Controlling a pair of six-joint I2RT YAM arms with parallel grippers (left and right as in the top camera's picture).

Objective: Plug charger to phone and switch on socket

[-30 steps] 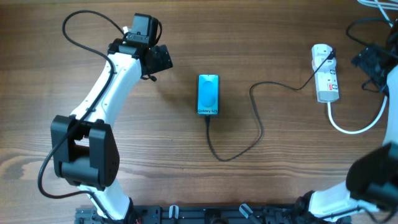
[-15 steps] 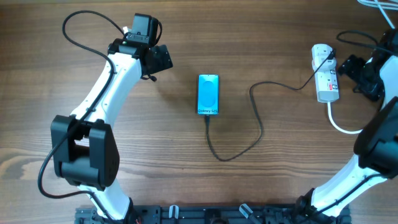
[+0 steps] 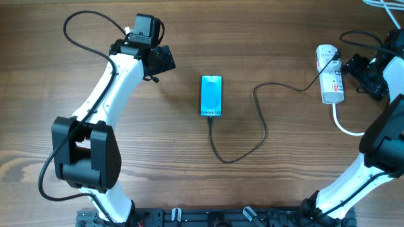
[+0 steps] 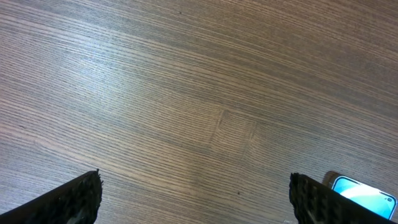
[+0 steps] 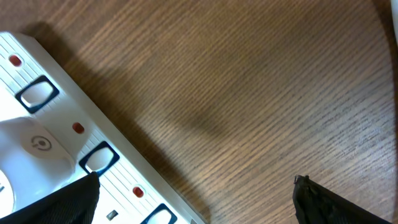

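The phone [image 3: 211, 96] lies flat mid-table with its cyan screen lit; a corner of it shows in the left wrist view [image 4: 367, 193]. The charger [image 3: 260, 120], a thin black cable, runs from the phone's near end, loops on the table and reaches the socket [image 3: 330, 77]. Its plug tip [image 3: 211, 120] meets the phone's near edge. The socket is a white strip at the right, with red marks and switches in the right wrist view [image 5: 62, 143]. My right gripper [image 3: 355, 68] is open, just right of the socket [image 5: 196, 202]. My left gripper [image 3: 163, 60] is open and empty, left of the phone [image 4: 194, 202].
The socket's white lead [image 3: 346, 128] curves off to the right edge. More white cables [image 3: 385, 9] hang at the top right corner. A black arm cable [image 3: 82, 25] arcs at the top left. The arm bases stand at the near edge.
My right arm has swung in from the right edge to just beside the socket, then held nearly still. The left arm, phone and charger have not moved.
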